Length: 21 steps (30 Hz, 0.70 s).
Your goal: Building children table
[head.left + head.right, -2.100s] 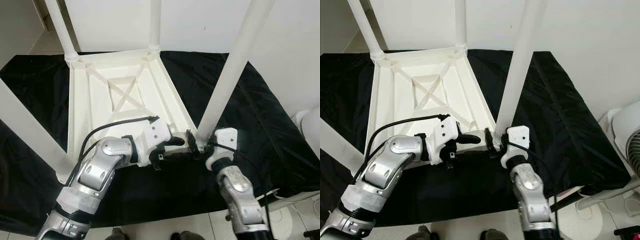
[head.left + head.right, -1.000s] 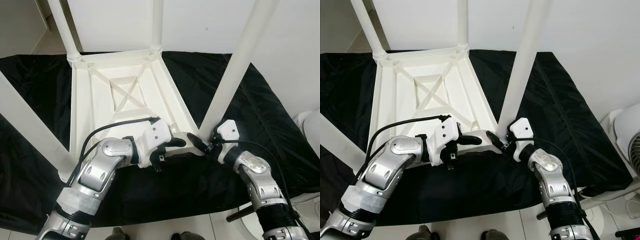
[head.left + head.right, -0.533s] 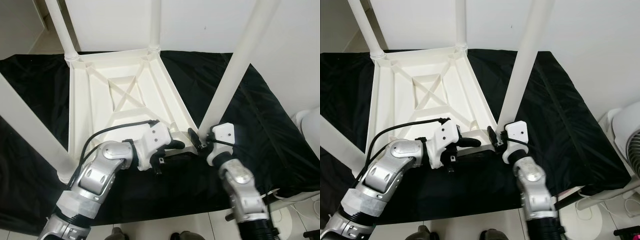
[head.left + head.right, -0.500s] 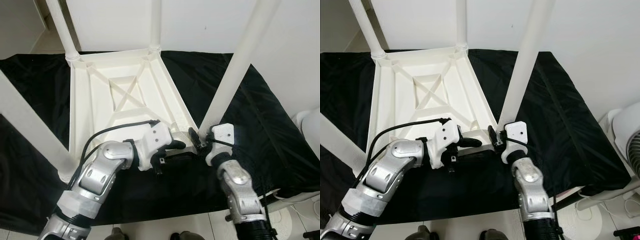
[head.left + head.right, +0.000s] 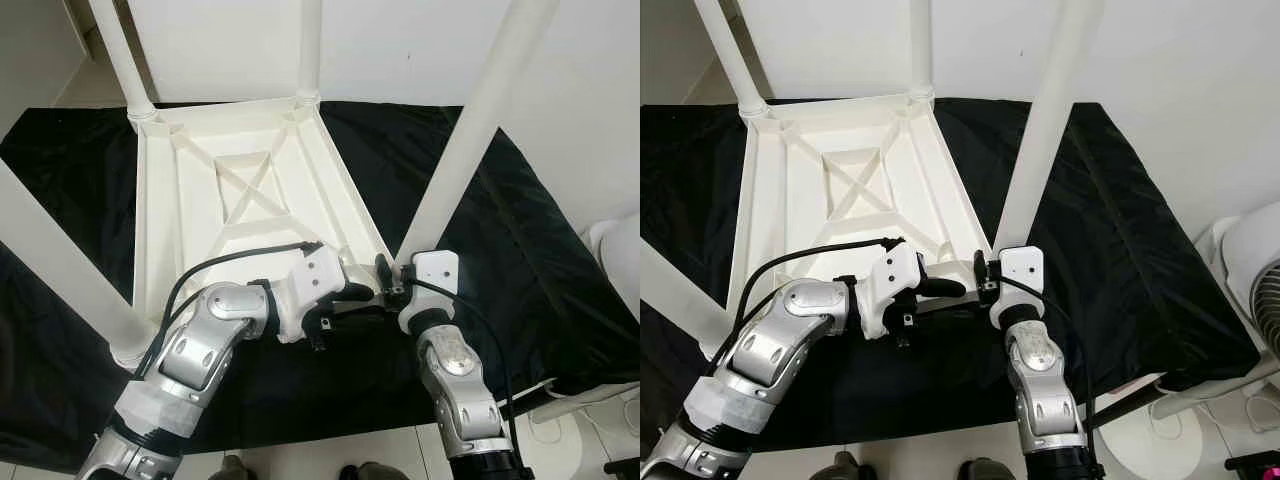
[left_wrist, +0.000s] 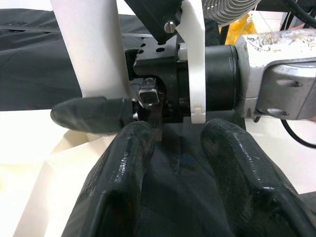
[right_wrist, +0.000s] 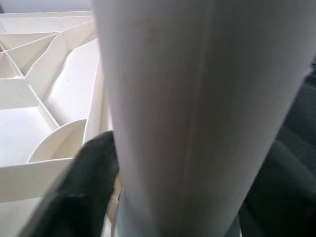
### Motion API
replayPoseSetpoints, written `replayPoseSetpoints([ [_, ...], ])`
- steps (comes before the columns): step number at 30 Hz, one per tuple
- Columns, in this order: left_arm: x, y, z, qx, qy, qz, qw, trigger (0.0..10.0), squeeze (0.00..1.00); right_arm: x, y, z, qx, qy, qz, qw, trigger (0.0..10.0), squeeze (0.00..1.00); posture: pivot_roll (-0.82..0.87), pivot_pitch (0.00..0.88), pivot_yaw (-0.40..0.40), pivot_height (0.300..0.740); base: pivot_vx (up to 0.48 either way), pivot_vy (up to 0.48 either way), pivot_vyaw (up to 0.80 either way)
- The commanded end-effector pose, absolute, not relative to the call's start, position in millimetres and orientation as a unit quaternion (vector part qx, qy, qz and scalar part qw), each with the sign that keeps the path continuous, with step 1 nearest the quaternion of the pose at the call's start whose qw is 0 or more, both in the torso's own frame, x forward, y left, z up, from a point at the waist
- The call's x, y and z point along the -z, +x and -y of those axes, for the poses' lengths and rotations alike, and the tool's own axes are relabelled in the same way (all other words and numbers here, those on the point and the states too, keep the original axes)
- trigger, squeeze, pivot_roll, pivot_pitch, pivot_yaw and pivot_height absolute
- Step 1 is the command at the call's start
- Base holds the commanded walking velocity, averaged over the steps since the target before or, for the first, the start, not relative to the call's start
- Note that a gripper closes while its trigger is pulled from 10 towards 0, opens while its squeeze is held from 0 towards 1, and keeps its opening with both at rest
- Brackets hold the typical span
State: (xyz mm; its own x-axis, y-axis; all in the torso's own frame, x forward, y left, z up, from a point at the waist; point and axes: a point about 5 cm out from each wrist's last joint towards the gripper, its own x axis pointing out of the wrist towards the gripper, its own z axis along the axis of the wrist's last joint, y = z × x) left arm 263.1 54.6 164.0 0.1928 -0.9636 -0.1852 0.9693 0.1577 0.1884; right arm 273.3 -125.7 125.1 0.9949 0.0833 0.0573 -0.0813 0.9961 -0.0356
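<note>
On black cloth (image 5: 540, 260), upturned table's (image 5: 200, 200) leg (image 5: 470, 130) stands upright, right claw (image 5: 392, 283) pinching it.

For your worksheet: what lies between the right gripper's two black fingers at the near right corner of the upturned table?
The base of the white table leg lies there. In the right wrist view the leg stands between the fingers; in the eye views the right gripper sits at that corner of the upturned table.
</note>
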Motion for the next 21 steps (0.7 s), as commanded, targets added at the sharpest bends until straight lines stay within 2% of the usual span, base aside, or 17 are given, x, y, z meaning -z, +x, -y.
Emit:
replayPoseSetpoints([
  [1,-167,265,-52,0.62,0.14,-0.001,0.772,10.0,0.0,-124,272,129,-0.037,-0.011,0.024,0.999,10.0,1.0,-0.13,0.048,-0.004,0.74,0.0,0.0,0.0],
  [5,-167,265,-52,0.62,0.14,-0.002,0.772,10.0,0.0,-126,270,130,-0.048,-0.002,0.029,0.998,10.0,1.0,-0.12,0.043,-0.006,0.74,0.0,0.0,0.0],
  [10,-165,263,-55,0.619,0.14,-0.006,0.773,10.0,0.0,-125,263,145,-0.085,0.003,0.033,0.996,10.0,1.0,-0.12,0.045,-0.01,0.74,0.0,0.0,0.0],
  [11,-165,263,-55,0.619,0.14,-0.006,0.773,10.0,0.0,-124,261,150,-0.103,0.002,0.03,0.994,10.0,0.0,-0.12,0.044,-0.008,0.74,0.0,0.0,0.0],
  [17,-165,263,-55,0.62,0.14,-0.008,0.772,10.0,0.0,-124,264,170,-0.179,-0.027,0.028,0.983,10.0,0.0,-0.12,0.04,-0.001,0.74,0.0,0.0,0.0],
  [21,-166,264,-54,0.622,0.141,-0.005,0.77,10.0,0.0,-126,269,173,-0.227,-0.04,0.026,0.973,10.0,0.0,-0.13,0.038,0.004,0.74,0.0,0.0,0.0],
])
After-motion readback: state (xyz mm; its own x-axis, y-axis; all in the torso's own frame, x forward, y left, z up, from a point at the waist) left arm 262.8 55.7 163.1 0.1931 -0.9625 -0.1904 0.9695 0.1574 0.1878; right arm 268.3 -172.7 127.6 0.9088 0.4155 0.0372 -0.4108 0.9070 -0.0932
